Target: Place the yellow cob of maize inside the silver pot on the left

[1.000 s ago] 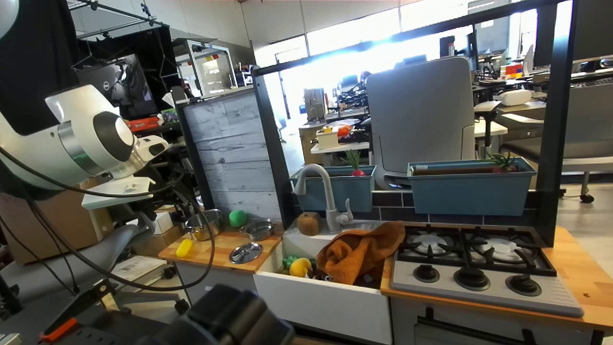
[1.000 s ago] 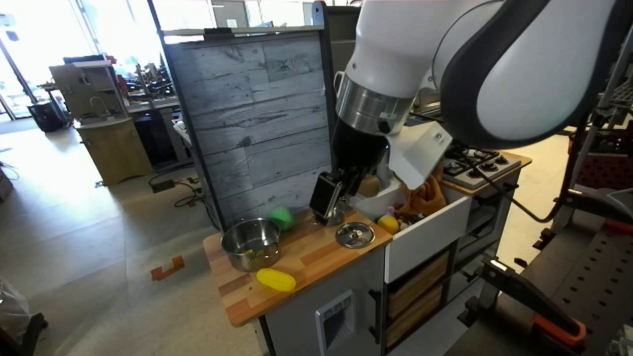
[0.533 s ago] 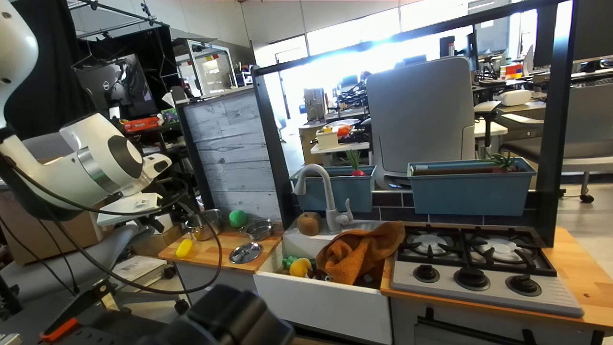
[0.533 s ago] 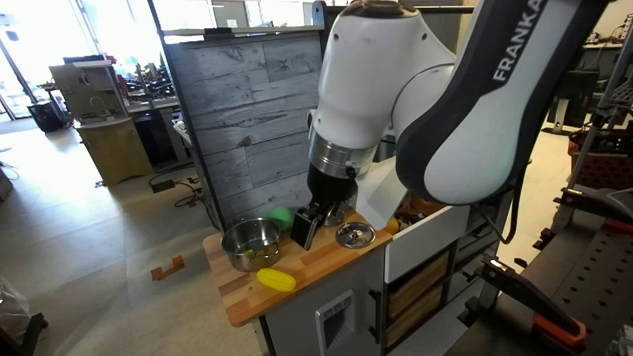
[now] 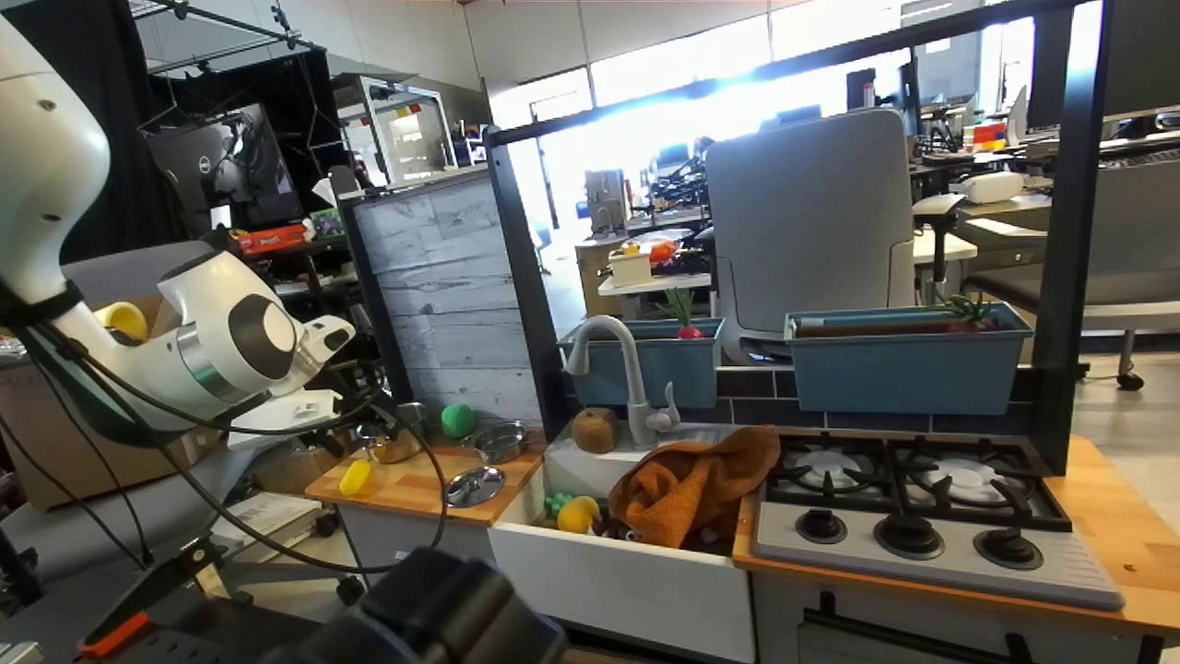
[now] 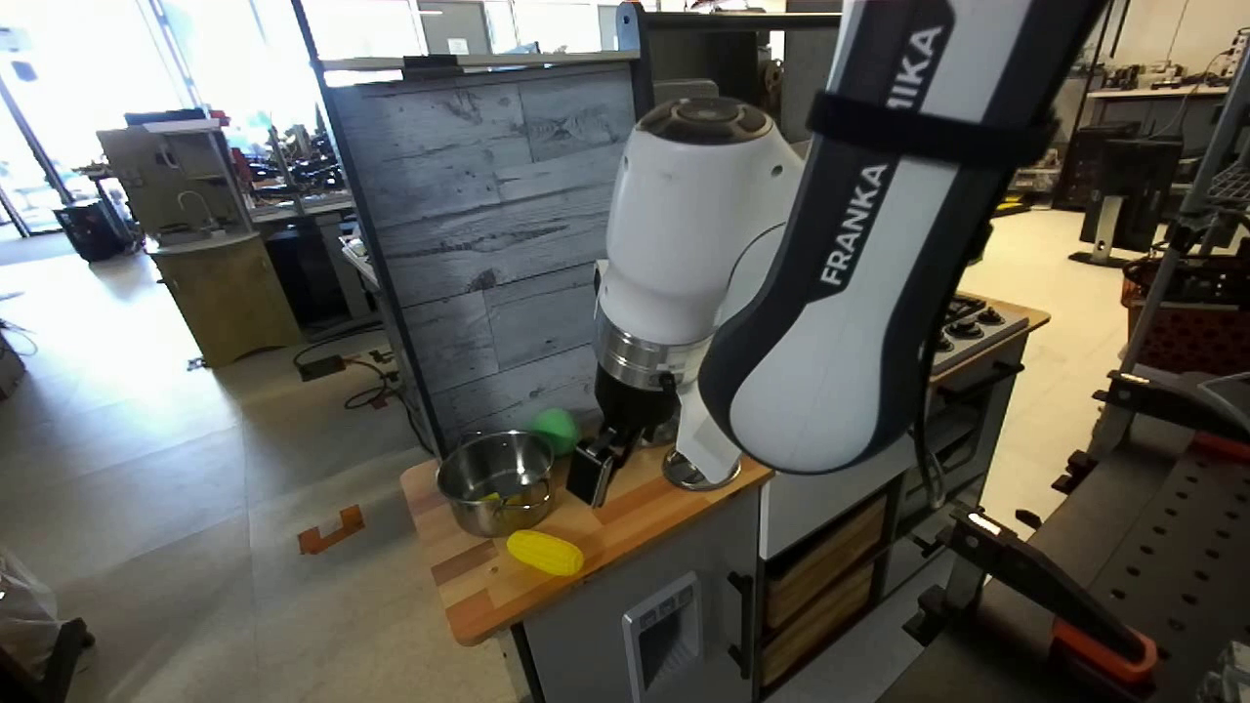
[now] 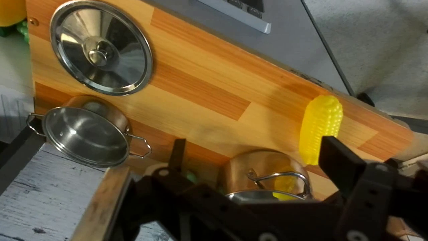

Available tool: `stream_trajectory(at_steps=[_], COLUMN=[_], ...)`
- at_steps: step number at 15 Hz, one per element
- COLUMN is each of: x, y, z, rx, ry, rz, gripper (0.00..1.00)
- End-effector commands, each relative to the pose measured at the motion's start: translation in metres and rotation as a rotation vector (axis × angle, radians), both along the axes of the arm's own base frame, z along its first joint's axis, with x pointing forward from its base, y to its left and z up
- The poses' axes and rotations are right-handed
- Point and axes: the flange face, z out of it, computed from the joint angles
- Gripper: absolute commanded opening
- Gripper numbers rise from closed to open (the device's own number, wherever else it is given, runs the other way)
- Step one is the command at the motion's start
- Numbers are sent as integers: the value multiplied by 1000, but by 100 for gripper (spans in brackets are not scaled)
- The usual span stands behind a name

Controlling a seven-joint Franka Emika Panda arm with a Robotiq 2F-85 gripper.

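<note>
The yellow cob of maize (image 6: 545,553) lies on the wooden counter close to the front edge, just in front of the large silver pot (image 6: 473,516). Both show in an exterior view, the cob (image 5: 355,477) and the pot (image 5: 402,448), which is partly behind the arm. In the wrist view the cob (image 7: 316,124) lies beyond the right fingertip, and the pot (image 7: 237,170) is partly hidden by the gripper. A yellow patch shows inside the pot; I cannot tell if it is a reflection. My gripper (image 7: 254,142) is open and empty above the counter, right of the pot in an exterior view (image 6: 598,476).
A smaller silver pot (image 7: 87,134) and a round metal lid (image 7: 103,50) are on the counter. A green ball (image 6: 556,431) sits behind the large pot. A grey wood-look panel (image 6: 508,225) rises behind. A sink (image 5: 627,576) with an orange towel (image 5: 687,489) adjoins the counter.
My gripper has moved down and toward the large pot, left in an exterior view, with the arm following. The cob, the pots and the lid have not moved.
</note>
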Motion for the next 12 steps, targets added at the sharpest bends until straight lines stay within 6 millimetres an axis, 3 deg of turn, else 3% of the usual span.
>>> stream_trajectory(at_steps=[1,12], x=[14,5], y=[9,47], z=[-17,-41], rx=[-12,-8], ry=[-20,55], rz=[24,210], gripper=[100,100])
